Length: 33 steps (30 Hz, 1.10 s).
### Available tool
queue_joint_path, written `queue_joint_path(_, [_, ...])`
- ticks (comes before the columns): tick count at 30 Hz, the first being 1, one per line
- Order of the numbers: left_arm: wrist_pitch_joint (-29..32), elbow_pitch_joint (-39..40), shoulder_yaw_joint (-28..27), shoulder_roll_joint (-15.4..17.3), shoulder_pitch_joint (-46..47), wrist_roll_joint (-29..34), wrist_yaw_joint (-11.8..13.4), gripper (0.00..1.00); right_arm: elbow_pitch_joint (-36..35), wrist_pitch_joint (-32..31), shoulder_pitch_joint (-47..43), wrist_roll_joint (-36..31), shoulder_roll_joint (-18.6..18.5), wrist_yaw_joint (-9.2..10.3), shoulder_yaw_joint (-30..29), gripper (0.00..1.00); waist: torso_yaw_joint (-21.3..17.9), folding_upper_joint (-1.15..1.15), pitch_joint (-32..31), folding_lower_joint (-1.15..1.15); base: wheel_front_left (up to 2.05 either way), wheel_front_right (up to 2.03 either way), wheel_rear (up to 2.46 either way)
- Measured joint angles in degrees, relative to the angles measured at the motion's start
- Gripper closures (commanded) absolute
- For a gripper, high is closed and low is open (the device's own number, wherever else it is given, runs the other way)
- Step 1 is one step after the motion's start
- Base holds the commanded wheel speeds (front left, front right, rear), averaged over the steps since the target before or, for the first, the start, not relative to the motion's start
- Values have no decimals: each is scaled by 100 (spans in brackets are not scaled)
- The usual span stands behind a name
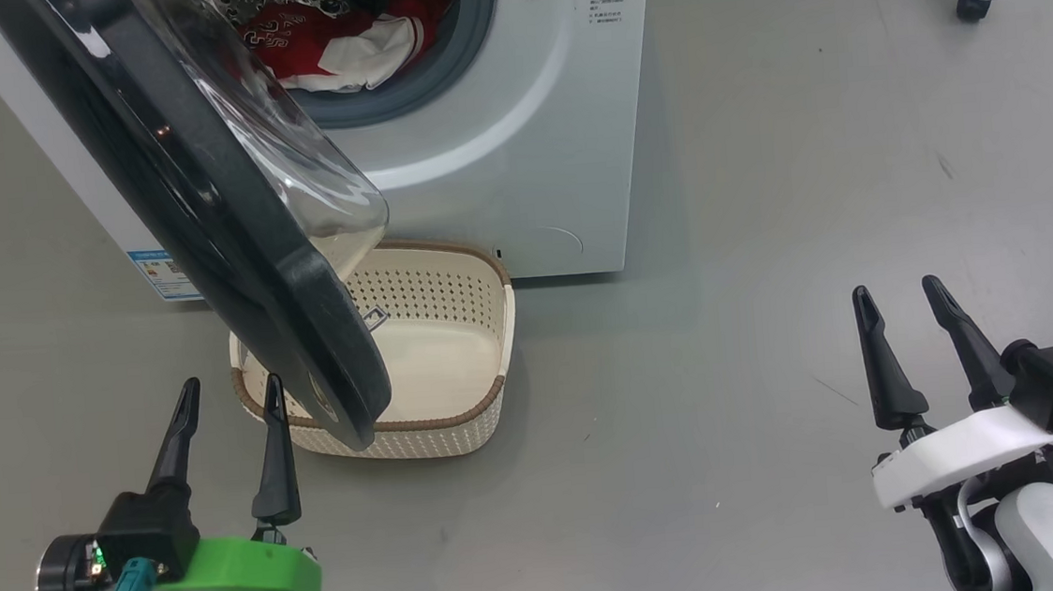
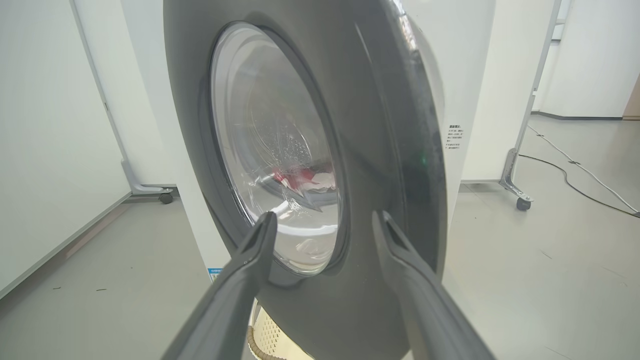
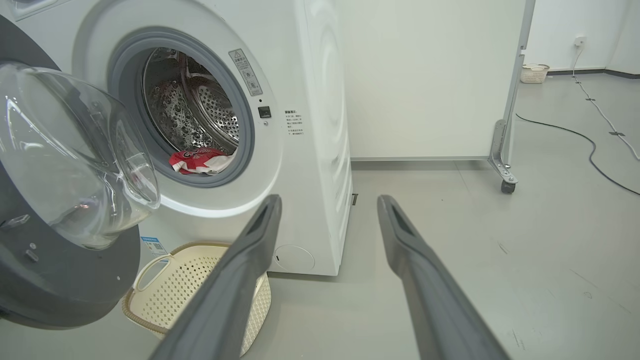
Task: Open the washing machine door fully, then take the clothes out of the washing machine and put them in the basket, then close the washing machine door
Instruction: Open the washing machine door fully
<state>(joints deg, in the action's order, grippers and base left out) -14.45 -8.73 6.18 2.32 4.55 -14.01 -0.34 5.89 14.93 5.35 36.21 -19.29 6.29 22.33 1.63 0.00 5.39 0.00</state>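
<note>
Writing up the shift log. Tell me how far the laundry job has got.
Done: the washing machine door is swung out, though probably not fully; it hangs over the basket. In hand: the left gripper sits open by the door's lower rim, holding nothing; the right gripper is open too. Left: the clothes lie in the washing machine, the basket is empty, and the door needs closing afterwards.

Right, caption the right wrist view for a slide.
Washing machine door open, red clothes in the drum, basket waiting below.

A white partition panel (image 3: 425, 75) stands on the grey floor (image 3: 550, 240), with a caster (image 3: 507, 186) at its foot. A black cable (image 3: 590, 145) lies across the floor nearby. A small cream hamper (image 3: 534, 73) sits at the floor's far edge.
</note>
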Motion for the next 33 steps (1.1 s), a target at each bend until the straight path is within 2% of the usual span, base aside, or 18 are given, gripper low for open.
queue_joint_path(15, [0,-4,-1,-2,-10,69,-100,0,-127,0,-124,-158,198,-36,-204,0,-28,0,35,0,0,0,0])
queue_joint_path(33, [0,-11,-14,-3,-10,93,-143,0,-164,0,-248,-358,357,-199,-441,0,-25,0,78,0,0,0,0])
